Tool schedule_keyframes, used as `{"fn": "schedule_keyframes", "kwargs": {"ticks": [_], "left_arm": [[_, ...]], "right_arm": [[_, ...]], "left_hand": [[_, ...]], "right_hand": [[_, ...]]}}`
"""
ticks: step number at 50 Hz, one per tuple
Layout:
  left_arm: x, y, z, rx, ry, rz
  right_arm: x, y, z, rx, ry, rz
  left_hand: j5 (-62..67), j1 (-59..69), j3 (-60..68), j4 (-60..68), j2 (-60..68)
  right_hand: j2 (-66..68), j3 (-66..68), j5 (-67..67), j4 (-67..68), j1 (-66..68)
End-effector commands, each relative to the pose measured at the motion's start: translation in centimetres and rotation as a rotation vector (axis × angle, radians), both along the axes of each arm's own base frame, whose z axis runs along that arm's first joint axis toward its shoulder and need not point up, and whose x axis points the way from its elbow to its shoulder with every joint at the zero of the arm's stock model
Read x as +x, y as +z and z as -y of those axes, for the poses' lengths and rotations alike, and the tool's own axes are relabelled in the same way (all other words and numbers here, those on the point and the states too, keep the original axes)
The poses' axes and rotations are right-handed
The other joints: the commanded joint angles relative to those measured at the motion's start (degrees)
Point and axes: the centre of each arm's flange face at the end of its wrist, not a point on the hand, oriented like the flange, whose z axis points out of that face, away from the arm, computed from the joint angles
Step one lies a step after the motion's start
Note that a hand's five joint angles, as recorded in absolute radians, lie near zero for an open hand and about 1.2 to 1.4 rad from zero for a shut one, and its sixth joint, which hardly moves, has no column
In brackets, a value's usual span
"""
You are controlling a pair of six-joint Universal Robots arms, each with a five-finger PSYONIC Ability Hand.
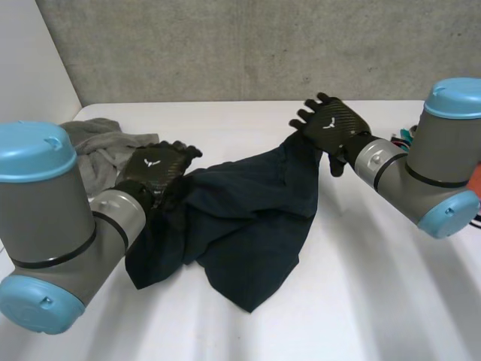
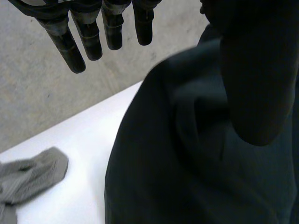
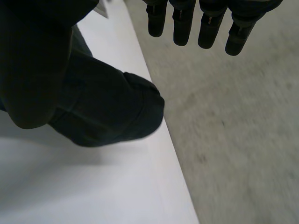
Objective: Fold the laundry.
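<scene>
A dark navy garment [image 1: 240, 218] hangs in a sagging span between my two raised hands, and its lower folds rest on the white table [image 1: 376, 286]. My left hand [image 1: 154, 169] carries one end. In its wrist view the fingers [image 2: 88, 32] are straight and clear of the garment [image 2: 163, 163], which drapes over the thumb side. My right hand [image 1: 334, 124] lifts the other end near the far edge. Its fingers [image 3: 187, 23] are straight too, with the garment [image 3: 107, 112] hanging beside the thumb.
A crumpled grey garment [image 1: 98, 147] lies at the far left of the table, beyond my left hand; in the left wrist view part of this grey garment [image 2: 28, 177] shows. Some coloured items [image 1: 406, 137] sit behind my right arm. The table's edge [image 3: 159, 154] runs close under the right hand.
</scene>
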Motion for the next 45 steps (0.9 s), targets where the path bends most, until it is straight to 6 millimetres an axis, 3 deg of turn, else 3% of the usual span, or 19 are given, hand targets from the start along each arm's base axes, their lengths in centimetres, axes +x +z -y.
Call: {"fn": "schedule_keyframes", "kwargs": {"ticks": [1, 4, 5, 6, 7, 8, 9, 13, 16, 20, 22, 27, 31, 34, 37, 38, 39, 40, 45], "left_arm": [[0.2, -3.0, 0.1, 0.037, 0.080, 0.057], [0.2, -4.6, 0.7, 0.052, 0.113, 0.082], [0.2, -5.3, 1.2, 0.055, 0.132, 0.090], [0.1, -5.4, 1.4, 0.051, 0.138, 0.091], [0.0, -5.5, 1.7, 0.044, 0.140, 0.089], [-0.2, -5.6, 2.2, 0.031, 0.148, 0.088], [-0.3, -5.5, 2.5, 0.018, 0.149, 0.084], [-1.3, -2.7, 4.9, -0.139, 0.140, 0.016], [-2.2, 0.9, 7.0, -0.302, 0.106, -0.049], [-3.7, 3.9, 7.8, -0.402, 0.005, -0.107], [-4.5, 4.7, 7.6, -0.411, -0.072, -0.130], [-6.2, 4.7, 6.0, -0.369, -0.228, -0.150], [-7.5, 1.9, 3.3, -0.234, -0.387, -0.123], [-7.8, -0.6, 1.8, -0.149, -0.441, -0.069], [-7.0, -2.9, 1.1, -0.103, -0.411, 0.053], [-6.7, -3.0, 1.1, -0.102, -0.397, 0.079], [-6.4, -3.0, 1.1, -0.103, -0.381, 0.104], [-5.8, -2.8, 1.0, -0.107, -0.349, 0.144], [-3.8, -0.2, 1.0, -0.153, -0.225, 0.183]], "right_arm": [[0.8, -2.9, 2.7, -0.035, 0.107, -0.058], [1.0, -4.6, 3.6, -0.038, 0.109, -0.086], [1.1, -5.3, 4.1, -0.047, 0.110, -0.101], [1.1, -5.3, 4.2, -0.053, 0.110, -0.101], [1.2, -5.2, 4.3, -0.065, 0.111, -0.102], [1.2, -5.1, 4.5, -0.073, 0.106, -0.101], [1.2, -5.0, 4.5, -0.070, 0.102, -0.103], [0.2, -2.2, 3.3, -0.035, 0.047, -0.079], [-1.1, 0.4, 1.9, -0.013, 0.003, -0.054], [-3.4, 4.1, -1.9, 0.037, -0.081, -0.046], [-5.2, 5.5, -5.3, 0.098, -0.135, -0.079], [-7.5, 5.5, -11.5, 0.302, -0.196, -0.166], [-8.2, 2.9, -17.5, 0.548, -0.117, -0.253], [-7.8, 1.3, -18.3, 0.567, -0.069, -0.256], [-7.7, 0.7, -16.5, 0.520, -0.108, -0.218], [-7.9, 1.2, -15.1, 0.489, -0.158, -0.186], [-8.1, 1.5, -14.6, 0.482, -0.184, -0.167], [-8.4, 2.5, -13.6, 0.461, -0.223, -0.133], [-8.7, 5.8, -11.6, 0.421, -0.268, -0.017]], "left_hand": [[-3.1, -1.5, -1.8, -1.5, -1.8], [2.3, 3.8, 3.6, 3.8, 3.5], [18.8, 20.4, 20.1, 20.4, 20.1], [30.2, 31.7, 31.4, 31.7, 31.4], [39.6, 41.2, 40.9, 41.1, 40.8], [61.7, 63.2, 62.9, 63.2, 62.9], [66.9, 68.4, 68.1, 68.4, 68.1], [66.9, 68.5, 68.2, 68.5, 68.2], [66.9, 68.5, 68.2, 68.5, 68.2], [66.9, 68.5, 68.2, 68.5, 68.2], [66.9, 68.5, 68.2, 68.5, 68.2], [66.9, 68.5, 68.2, 68.5, 68.2], [66.9, 68.5, 68.2, 68.5, 68.2], [66.3, 67.8, 67.5, 67.8, 67.5], [49.4, 50.9, 50.6, 50.9, 50.6], [41.9, 43.5, 43.2, 43.5, 43.2], [33.5, 35.1, 34.8, 35.1, 34.8], [20.8, 22.4, 22.1, 22.3, 22.1], [3.9, 5.5, 5.2, 5.5, 5.2]], "right_hand": [[-1.8, -1.9, -2.7, -1.9, -2.5], [0.5, 0.4, -0.3, 0.5, -0.2], [24.9, 24.8, 24.0, 24.8, 24.2], [30.1, 30.0, 29.2, 30.0, 29.4], [61.5, 61.4, 60.6, 61.4, 60.8], [68.1, 68.1, 67.3, 68.1, 67.4], [68.2, 68.1, 67.3, 68.1, 67.5], [68.2, 68.1, 67.3, 68.1, 67.5], [68.2, 68.1, 67.3, 68.1, 67.5], [68.2, 68.1, 67.3, 68.1, 67.5], [68.2, 68.1, 67.3, 68.1, 67.5], [68.2, 68.1, 67.3, 68.1, 67.5], [68.2, 68.1, 67.3, 68.1, 67.5], [68.0, 67.9, 67.1, 67.9, 67.3], [33.6, 33.5, 32.8, 33.6, 32.9], [13.5, 13.5, 12.7, 13.5, 12.8], [9.0, 8.9, 8.1, 8.9, 8.3], [7.1, 7.1, 6.3, 7.1, 6.4], [1.1, 1.0, 0.2, 1.0, 0.4]]}}
